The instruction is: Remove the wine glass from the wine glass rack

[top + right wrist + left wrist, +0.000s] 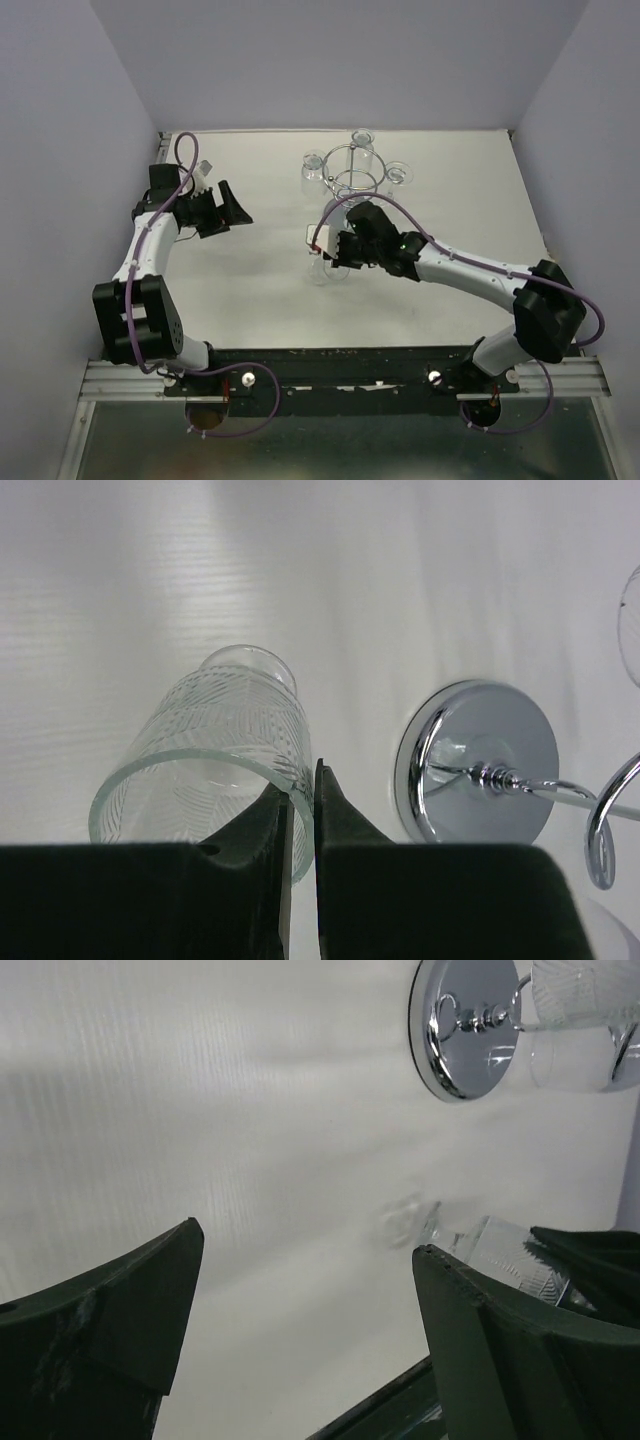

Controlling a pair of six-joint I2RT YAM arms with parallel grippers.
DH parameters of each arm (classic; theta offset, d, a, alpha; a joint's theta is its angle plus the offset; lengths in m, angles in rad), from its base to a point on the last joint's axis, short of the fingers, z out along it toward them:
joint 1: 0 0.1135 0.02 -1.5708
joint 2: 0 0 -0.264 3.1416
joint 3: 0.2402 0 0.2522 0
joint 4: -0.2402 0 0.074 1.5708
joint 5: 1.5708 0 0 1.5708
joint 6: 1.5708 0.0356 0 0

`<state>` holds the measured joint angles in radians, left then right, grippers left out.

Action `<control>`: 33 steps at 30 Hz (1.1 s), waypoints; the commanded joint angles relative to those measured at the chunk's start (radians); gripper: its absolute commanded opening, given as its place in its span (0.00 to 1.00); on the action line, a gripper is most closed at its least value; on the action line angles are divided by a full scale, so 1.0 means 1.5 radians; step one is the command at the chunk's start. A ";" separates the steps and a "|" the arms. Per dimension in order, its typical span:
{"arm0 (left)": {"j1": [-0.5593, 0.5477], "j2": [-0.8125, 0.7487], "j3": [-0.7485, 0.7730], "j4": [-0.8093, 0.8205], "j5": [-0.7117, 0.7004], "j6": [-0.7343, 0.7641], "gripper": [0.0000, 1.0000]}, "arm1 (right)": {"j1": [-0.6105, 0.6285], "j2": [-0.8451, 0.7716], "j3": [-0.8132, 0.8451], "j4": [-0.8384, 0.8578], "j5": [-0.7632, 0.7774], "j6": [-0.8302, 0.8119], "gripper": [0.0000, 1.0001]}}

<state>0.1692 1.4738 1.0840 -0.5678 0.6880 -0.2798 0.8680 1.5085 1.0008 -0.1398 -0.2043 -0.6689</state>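
1. At the far middle of the bench (250, 300) stands the wine glass rack (356, 180), with other glasses (313, 170) hung around its ring. Only the overhead view takes in both arms. The left gripper (226, 208) is well apart from the rack on the left, and the right gripper (322, 250) is just beside it on the near side.
2. From above, the wine glass (326, 268) is a faint clear shape at the right gripper's tip, off the ring and nearer the arms than the rack. The grasp itself cannot be read there.
3. The right wrist view supplies it. The two fingers (340, 825) are almost closed and pinch the wall of the glass at its rim, one inside the bowl and one outside. The glass has an etched leaf pattern and sits beside the round mirrored base (480, 770), apart from it.
4. Whether the glass touches the bench cannot be told from any view.
5. The left wrist view shows the left gripper spread wide with nothing between its fingers, only bare bench. Past one of its fingers appear the held glass and a dark finger of the other gripper, with the chrome base at the top right.
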 commanded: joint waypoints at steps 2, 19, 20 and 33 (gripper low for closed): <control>0.003 -0.074 -0.018 -0.032 -0.020 0.160 0.99 | -0.009 -0.001 0.061 -0.191 -0.071 -0.102 0.03; -0.036 -0.188 -0.004 -0.111 0.041 0.412 0.97 | -0.010 0.093 0.182 -0.399 -0.077 -0.141 0.43; -0.038 -0.194 -0.002 -0.115 0.044 0.413 0.96 | -0.010 0.085 0.183 -0.399 -0.070 -0.139 0.47; -0.249 -0.178 0.053 -0.222 0.042 0.483 0.92 | -0.028 -0.077 0.251 -0.477 -0.049 -0.086 0.55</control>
<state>-0.1020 1.1927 1.1088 -0.8219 0.7292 0.3794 0.8452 1.4944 1.3167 -0.7662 -0.2962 -0.8646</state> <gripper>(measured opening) 0.932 0.534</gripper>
